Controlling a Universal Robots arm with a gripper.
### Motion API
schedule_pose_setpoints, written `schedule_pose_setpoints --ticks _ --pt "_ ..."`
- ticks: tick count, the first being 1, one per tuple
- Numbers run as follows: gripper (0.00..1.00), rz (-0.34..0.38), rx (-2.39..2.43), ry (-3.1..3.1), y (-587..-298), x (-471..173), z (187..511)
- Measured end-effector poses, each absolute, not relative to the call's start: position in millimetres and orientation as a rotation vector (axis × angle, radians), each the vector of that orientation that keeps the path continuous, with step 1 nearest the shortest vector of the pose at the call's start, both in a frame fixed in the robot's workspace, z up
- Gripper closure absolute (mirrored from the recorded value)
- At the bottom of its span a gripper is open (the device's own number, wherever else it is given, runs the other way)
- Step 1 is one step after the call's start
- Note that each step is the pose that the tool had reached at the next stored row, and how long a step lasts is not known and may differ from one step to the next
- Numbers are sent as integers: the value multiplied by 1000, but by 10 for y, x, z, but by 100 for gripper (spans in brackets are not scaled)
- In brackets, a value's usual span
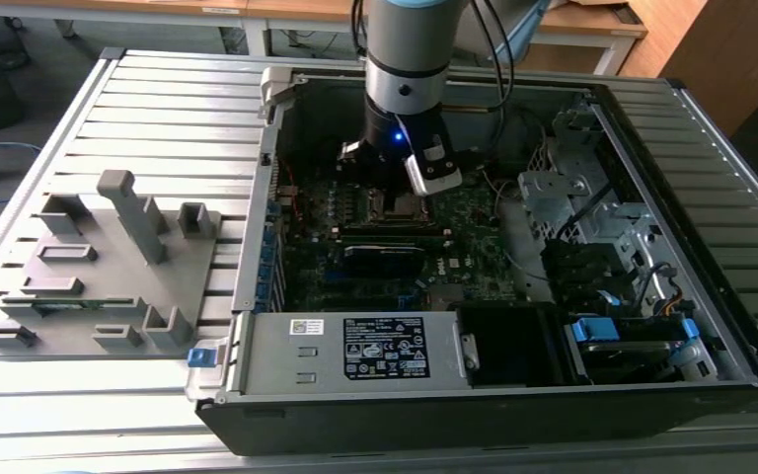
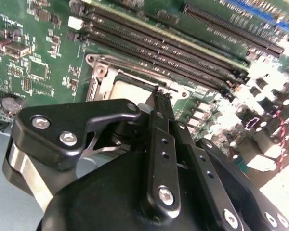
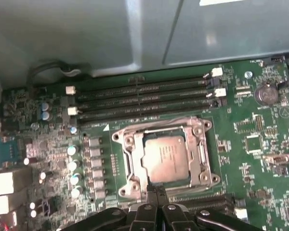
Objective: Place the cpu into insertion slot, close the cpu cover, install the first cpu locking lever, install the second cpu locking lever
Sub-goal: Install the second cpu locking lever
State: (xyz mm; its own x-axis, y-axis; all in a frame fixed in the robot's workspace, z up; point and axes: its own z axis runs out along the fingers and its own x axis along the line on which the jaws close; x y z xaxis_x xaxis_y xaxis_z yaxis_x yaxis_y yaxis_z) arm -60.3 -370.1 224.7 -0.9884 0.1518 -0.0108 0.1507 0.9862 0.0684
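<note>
The cpu (image 3: 164, 155), a grey-silver square chip, lies flat in the insertion slot (image 3: 116, 138) on the green motherboard. The cpu cover (image 3: 203, 155), a silver frame with a square window, lies down around the chip. A thin silver lever rod (image 3: 159, 129) runs along the socket side nearest the memory slots. My gripper (image 3: 156, 189) is shut, its black fingers pressed together with nothing visible between them. Its tips sit at the socket's edge opposite that rod. In the second wrist view the gripper (image 2: 160, 93) partly hides the cpu (image 2: 127, 86). In the exterior view the arm (image 1: 406, 89) stands over the socket (image 1: 399, 207).
Long black memory slots (image 3: 144, 98) lie beside the socket, with a row of capacitors (image 3: 74, 166) and a coin battery (image 3: 266, 94) nearby. The open case holds a power supply (image 1: 352, 351) and a drive cage (image 1: 590, 207). A grey fixture tray (image 1: 103, 267) sits at the exterior view's left.
</note>
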Motion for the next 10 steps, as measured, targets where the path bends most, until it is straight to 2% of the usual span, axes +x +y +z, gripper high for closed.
schedule_pose_setpoints --ticks 10 --pt "89 97 222 3117 -3650 -462 2225"
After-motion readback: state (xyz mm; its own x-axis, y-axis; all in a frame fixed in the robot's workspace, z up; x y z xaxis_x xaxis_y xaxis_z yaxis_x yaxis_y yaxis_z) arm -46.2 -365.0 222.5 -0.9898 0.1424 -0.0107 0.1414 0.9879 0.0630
